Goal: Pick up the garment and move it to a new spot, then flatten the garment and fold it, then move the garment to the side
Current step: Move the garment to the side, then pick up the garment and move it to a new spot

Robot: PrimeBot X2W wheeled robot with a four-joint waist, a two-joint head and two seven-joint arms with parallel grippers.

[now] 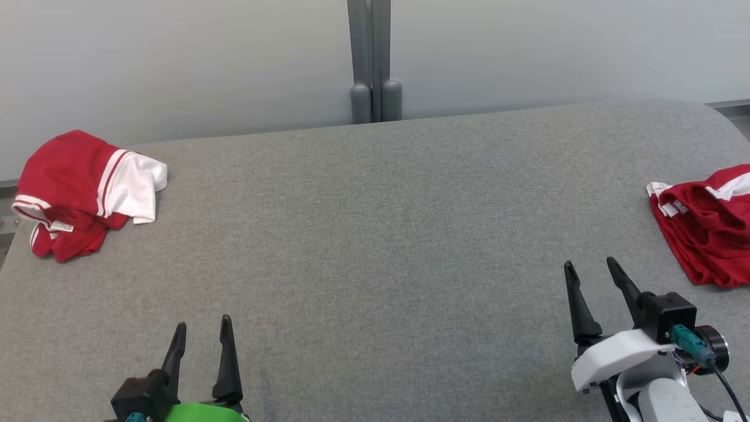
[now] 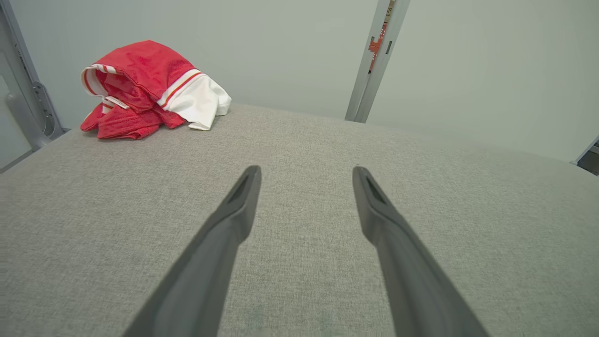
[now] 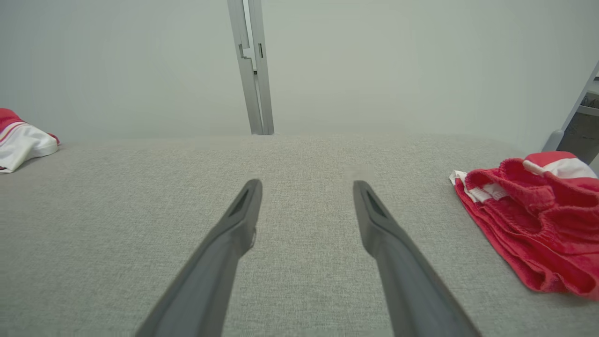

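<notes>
A pale grey wall with a grey metal post stands behind a big desk covered in grey cloth.

Far to the left, near the back corner of the desk, lies a bunched red and white garment. It is all in a heap, with a white part sticking out on one side.

Next comes the left gripper, low at the front. Its two dark fingers are spread wide apart and hold nothing. The bare desk is under them.

Further right is the right gripper. Its fingers are spread wide too, with nothing between them.

At the far right edge lies a rumpled red garment with white trim. It is near the right gripper but not touching it.

It looks like the very first step, the picking up, has not begun. I cannot tell which of the two garments is the one to move. The right one is closer to a gripper, so it seems the easier pick. The next move needs a gripper to reach over a heap, go down onto it and close on a good fold of cloth.
</notes>
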